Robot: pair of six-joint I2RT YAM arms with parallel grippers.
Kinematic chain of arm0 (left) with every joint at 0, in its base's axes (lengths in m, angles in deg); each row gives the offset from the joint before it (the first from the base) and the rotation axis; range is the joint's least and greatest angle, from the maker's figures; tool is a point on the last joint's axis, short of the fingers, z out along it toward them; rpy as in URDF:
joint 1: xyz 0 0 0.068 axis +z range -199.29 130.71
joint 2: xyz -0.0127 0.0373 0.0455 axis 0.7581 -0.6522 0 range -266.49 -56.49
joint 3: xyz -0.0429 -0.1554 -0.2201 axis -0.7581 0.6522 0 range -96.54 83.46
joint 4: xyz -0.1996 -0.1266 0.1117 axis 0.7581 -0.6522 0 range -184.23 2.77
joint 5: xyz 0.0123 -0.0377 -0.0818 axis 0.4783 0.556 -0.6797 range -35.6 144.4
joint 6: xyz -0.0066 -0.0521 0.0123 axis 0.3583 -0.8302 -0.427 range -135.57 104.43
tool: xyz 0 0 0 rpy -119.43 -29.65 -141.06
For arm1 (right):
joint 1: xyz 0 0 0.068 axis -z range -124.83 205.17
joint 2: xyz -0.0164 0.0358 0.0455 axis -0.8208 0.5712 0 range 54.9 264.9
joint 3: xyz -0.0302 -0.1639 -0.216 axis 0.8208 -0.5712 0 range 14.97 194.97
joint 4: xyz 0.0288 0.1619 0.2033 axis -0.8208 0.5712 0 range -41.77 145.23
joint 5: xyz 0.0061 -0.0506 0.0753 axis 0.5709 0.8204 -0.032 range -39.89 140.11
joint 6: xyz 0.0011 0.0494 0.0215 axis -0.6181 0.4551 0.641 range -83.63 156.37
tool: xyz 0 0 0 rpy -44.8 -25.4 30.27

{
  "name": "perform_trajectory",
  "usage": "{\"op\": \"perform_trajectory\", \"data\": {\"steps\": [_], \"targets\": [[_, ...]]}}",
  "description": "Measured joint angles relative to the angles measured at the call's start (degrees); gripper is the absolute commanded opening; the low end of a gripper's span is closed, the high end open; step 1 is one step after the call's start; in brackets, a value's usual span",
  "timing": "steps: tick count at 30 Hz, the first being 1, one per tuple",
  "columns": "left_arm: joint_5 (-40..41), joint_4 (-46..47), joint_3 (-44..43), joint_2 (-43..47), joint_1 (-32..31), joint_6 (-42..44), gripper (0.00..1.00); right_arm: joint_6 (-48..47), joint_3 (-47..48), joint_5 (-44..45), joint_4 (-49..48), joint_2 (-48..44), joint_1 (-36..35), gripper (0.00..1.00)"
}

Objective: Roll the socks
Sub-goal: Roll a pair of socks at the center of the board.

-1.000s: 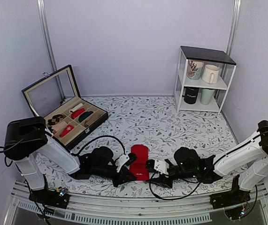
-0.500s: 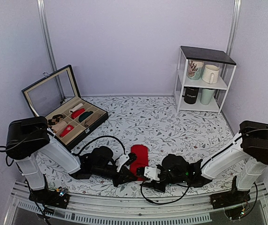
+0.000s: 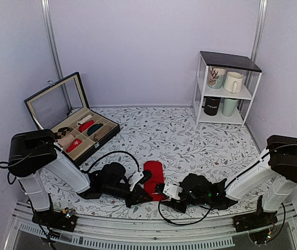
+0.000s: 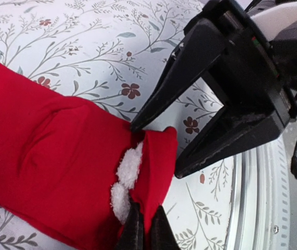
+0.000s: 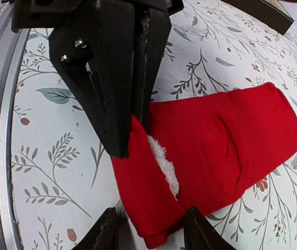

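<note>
The red socks (image 3: 154, 173) lie flat at the front middle of the table, their near end folded up. In the left wrist view that fold of the socks (image 4: 60, 156) shows a white fluffy mark (image 4: 127, 172), and my left gripper (image 4: 144, 216) is shut on the fold's red fabric. My right gripper (image 5: 151, 221) stands open, its fingers either side of the folded end of the socks (image 5: 226, 135). From above, the left gripper (image 3: 146, 194) and right gripper (image 3: 161, 188) meet tip to tip at the socks' near end.
A black compartment box (image 3: 106, 136) with its lid up holds several sock rolls at the back left. A white shelf (image 3: 200, 86) with mugs stands at the back right. A metal rail (image 3: 153, 229) runs along the table's front edge, just in front of both grippers.
My right arm has slid left and its gripper now straddles the socks' folded near end. The left gripper keeps its hold in the same place.
</note>
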Motion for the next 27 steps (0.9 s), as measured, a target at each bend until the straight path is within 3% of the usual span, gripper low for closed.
{"op": "perform_trajectory", "data": {"steps": [19,27], "targets": [[-0.50,0.09,-0.13,-0.20,0.11,0.00,0.00,-6.67,-0.28,-1.51,0.48,-3.78,0.00,0.45],[-0.63,0.13,-0.13,-0.26,0.15,0.00,0.00,-7.04,1.99,-3.02,0.37,0.02,0.00,0.41]]}}
